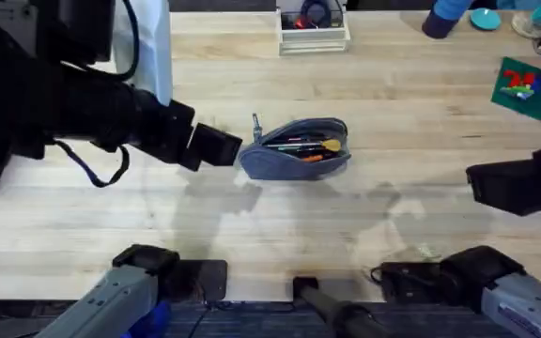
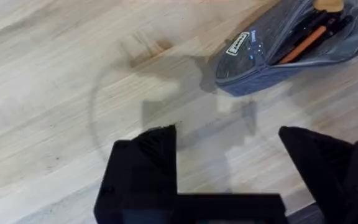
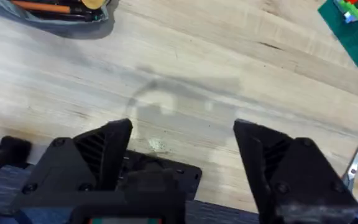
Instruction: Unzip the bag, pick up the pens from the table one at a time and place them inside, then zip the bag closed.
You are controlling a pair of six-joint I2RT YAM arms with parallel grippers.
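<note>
Left arm looms large and dark close under the overhead camera, reaching toward centre; its gripper point(image 1: 216, 147) hangs just beside the pouch's left end, jaws spread with nothing between them, likely lined up to steady the pouch or work the zipper. Table point(image 1: 270, 225), pale plank wood, lies bare around the pouch. Right gripper point(image 3: 182, 146) hovers well apart at the right edge, jaws spread and empty, probably parked clear. Bag point(image 1: 296, 148) sits mid-table, unzipped and gaping, so its contents show. Pens point(image 1: 301, 145) lie inside, orange and dark barrels bunched lengthwise. Judging by this, loading looks finished and zipping remains. Zipper pull point(image 1: 255, 123) sticks out at the left end.
</note>
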